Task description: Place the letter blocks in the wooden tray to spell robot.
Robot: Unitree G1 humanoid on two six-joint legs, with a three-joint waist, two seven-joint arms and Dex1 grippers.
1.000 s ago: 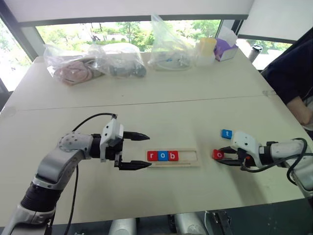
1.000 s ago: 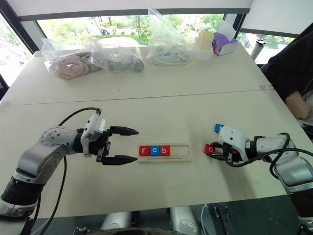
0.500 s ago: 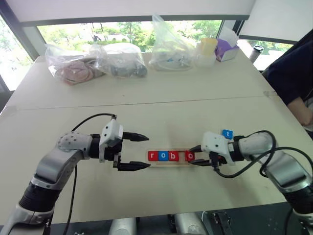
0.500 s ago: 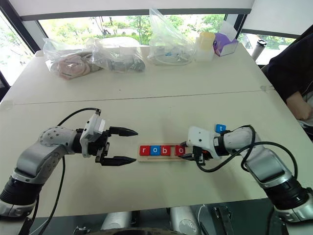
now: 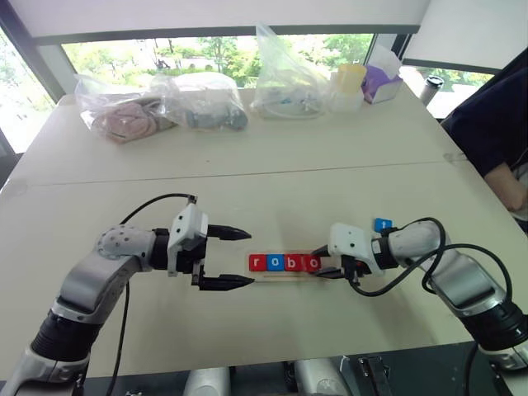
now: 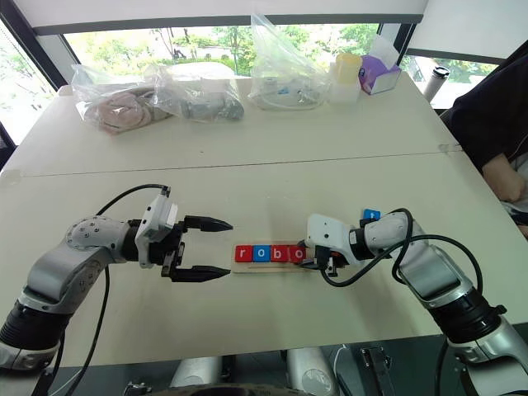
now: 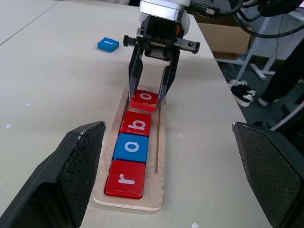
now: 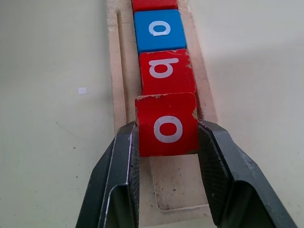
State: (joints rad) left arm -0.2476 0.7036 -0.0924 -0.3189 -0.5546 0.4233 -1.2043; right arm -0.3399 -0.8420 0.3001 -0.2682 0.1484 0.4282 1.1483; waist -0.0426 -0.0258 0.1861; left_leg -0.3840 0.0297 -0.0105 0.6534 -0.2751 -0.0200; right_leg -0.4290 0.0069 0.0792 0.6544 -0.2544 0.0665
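Reading r, o, b along the tray, three tiles lie side by side: a red r, a blue o and a red b. At the row's 3 o'clock end the right gripper pinches a second red o between both fingers, tilted and touching the b. A second ago that tile was held over bare table well to the tray's 3 o'clock; the arm has since swung in. The blue t lies on the table at about 2 o'clock of the tray. The left gripper, jaws wide and empty, has stayed just off the tray's 9 o'clock end.
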